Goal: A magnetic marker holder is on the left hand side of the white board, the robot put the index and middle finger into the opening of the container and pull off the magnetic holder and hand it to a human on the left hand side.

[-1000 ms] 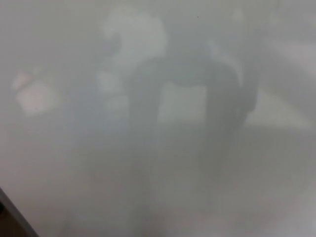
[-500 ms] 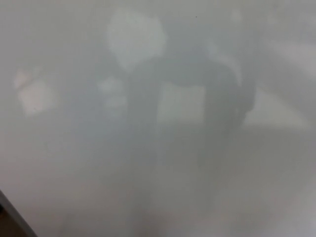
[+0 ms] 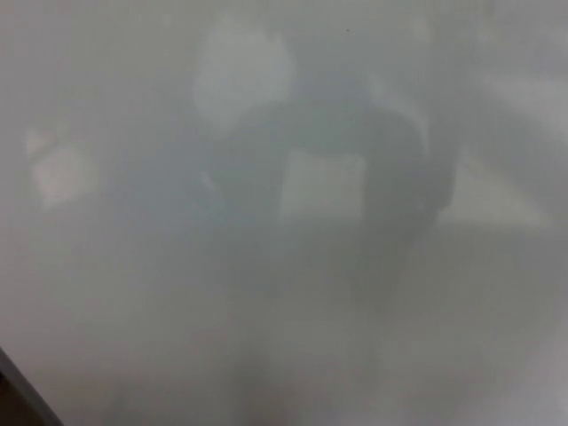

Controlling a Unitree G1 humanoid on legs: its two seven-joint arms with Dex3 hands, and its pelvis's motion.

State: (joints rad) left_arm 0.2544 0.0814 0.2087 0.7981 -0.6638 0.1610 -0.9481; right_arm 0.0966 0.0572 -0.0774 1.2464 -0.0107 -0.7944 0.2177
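The head view is filled by the glossy surface of the whiteboard (image 3: 266, 355). Only dim, blurred reflections show on it: a dark shape near the middle and pale patches at the upper left. No marker holder shows in the view. Neither of my hands shows, and no person is in view.
The whiteboard's dark frame edge (image 3: 22, 390) cuts across the bottom left corner, with a sliver of brown beyond it.
The dim reflections on the board have shifted a little: the dark shape has spread over the pale patches left of the middle. The frame corner sits slightly lower.
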